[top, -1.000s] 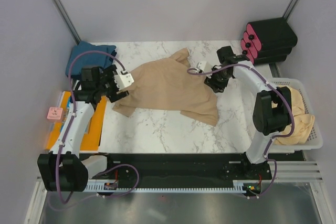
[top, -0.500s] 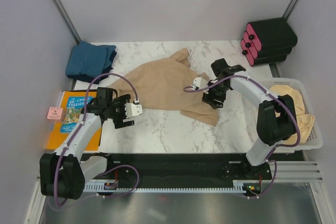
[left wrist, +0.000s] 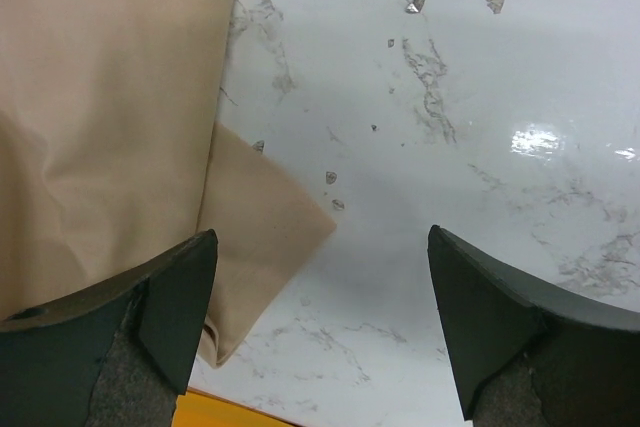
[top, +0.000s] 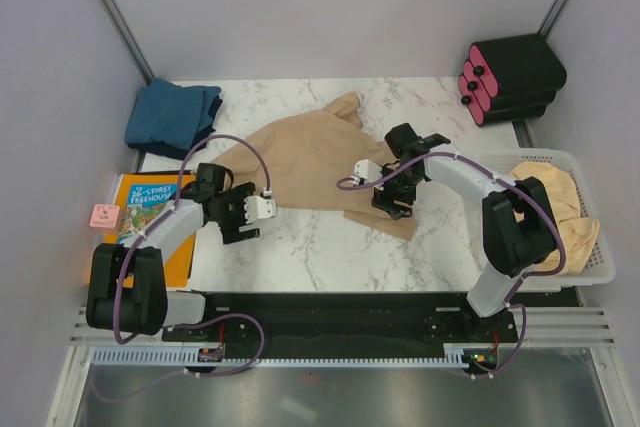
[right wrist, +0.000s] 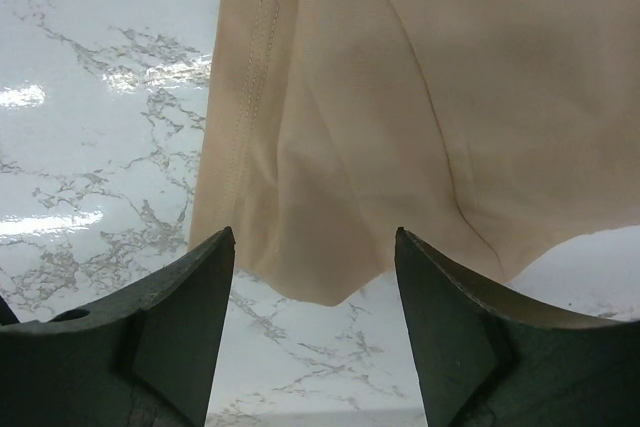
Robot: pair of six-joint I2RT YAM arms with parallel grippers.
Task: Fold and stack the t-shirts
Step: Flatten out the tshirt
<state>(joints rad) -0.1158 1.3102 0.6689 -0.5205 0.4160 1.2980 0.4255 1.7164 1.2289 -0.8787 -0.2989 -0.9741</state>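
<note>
A tan t-shirt (top: 310, 157) lies spread and rumpled on the marble table. My left gripper (top: 240, 219) is open by the shirt's near left corner. In the left wrist view that corner (left wrist: 255, 237) lies beside the left finger, with bare marble between the jaws (left wrist: 320, 237). My right gripper (top: 390, 199) is open over the shirt's near right corner, and the hem corner (right wrist: 330, 267) sits between its fingers (right wrist: 312, 235). A folded dark teal t-shirt (top: 175, 115) rests at the back left. Pale beige t-shirts (top: 560, 209) fill the basket on the right.
An orange-and-blue picture book (top: 135, 222) lies at the left edge with a small pink block (top: 104, 215) beside it. A black case with pink ends (top: 510, 77) stands at the back right. The white basket (top: 598, 269) stands at the right edge.
My left gripper has swung from the shirt's far left side toward the near left corner. My right gripper has moved left and nearer over the shirt's near right corner, and its jaws have widened.
</note>
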